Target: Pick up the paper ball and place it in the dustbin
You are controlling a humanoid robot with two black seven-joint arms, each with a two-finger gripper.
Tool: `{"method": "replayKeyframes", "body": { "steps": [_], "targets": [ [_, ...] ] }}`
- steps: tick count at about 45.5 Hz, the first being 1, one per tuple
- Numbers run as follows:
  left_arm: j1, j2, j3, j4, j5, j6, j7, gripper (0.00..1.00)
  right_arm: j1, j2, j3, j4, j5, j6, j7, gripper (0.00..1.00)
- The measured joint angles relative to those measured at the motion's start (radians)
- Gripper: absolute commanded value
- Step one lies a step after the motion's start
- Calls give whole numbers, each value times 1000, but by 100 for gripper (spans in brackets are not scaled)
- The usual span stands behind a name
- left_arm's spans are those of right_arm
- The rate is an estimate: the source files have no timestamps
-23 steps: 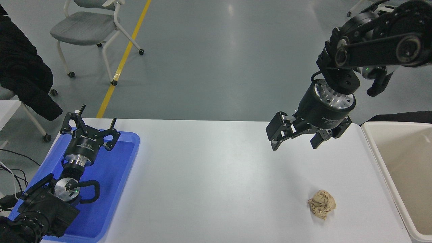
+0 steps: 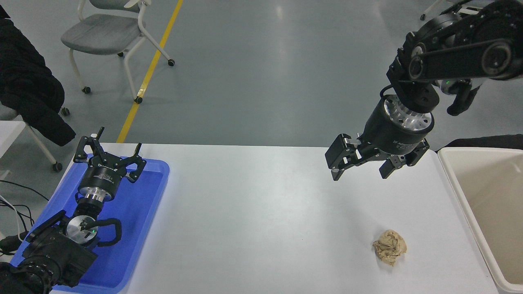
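Both arms are black. The right arm [image 2: 457,57], upper right of the frame, has round joint caps, a silver ribbed wrist ring, small white lettering and a green light. The left arm [image 2: 61,245], lower left, shows silver collars, a looping black cable and a green light.

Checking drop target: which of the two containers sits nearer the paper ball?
The cream dustbin at the table's right edge, just right of the paper ball. The blue tray lies at the far left, under the parked left gripper.
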Motion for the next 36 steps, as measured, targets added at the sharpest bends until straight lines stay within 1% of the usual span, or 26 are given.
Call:
{"method": "replayKeyframes", "body": {
  "steps": [12, 17, 31, 36],
  "targets": [
    [0, 0, 0, 0, 0, 0, 0, 100, -60, -5, -1, -13, -30, -29, 2, 100],
    [0, 0, 0, 0, 0, 0, 0, 100, -115, -33, 8, -32, -67, -50, 3, 100],
    [0, 0, 0, -1, 0, 0, 0, 100, -382, -199, 77, -125, -306, -147, 2, 100],
    [0, 0, 0, 0, 0, 0, 1, 100, -489, -255, 125, -158, -368, -181, 2, 100]
  ]
}}
